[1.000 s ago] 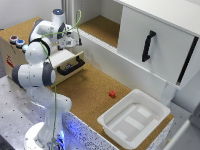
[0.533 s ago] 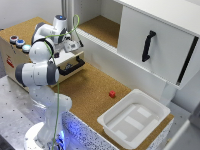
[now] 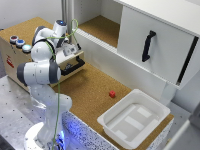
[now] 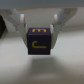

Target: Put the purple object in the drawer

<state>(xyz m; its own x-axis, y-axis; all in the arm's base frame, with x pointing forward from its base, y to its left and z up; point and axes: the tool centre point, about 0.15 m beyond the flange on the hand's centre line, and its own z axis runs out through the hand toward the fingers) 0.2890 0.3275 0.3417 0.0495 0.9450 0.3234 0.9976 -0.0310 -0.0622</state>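
From the exterior view's left, I see a cork-brown tabletop (image 3: 95,90) running under me, with a light-wood box (image 3: 12,55) at its far left carrying a few round coloured pieces (image 3: 19,43) on top. My white arm (image 3: 42,70) rises from a speckled grey base and bends over the drawer (image 3: 70,62), which stands pulled out with its black bar handle (image 3: 74,66) facing the cork. Farther right a small red cube (image 3: 112,93) lies alone on the cork, and beyond it a white plastic tray (image 3: 134,120) sits at the table's near right corner. Behind runs a white cabinet whose big door (image 3: 152,42) bears a black handle (image 3: 146,46). My gripper (image 4: 39,36) hangs over the drawer's pale inside, fingers (image 4: 19,21) pressed to both sides of the purple object (image 4: 39,41), a dark cube with yellow markings, gripped firmly.
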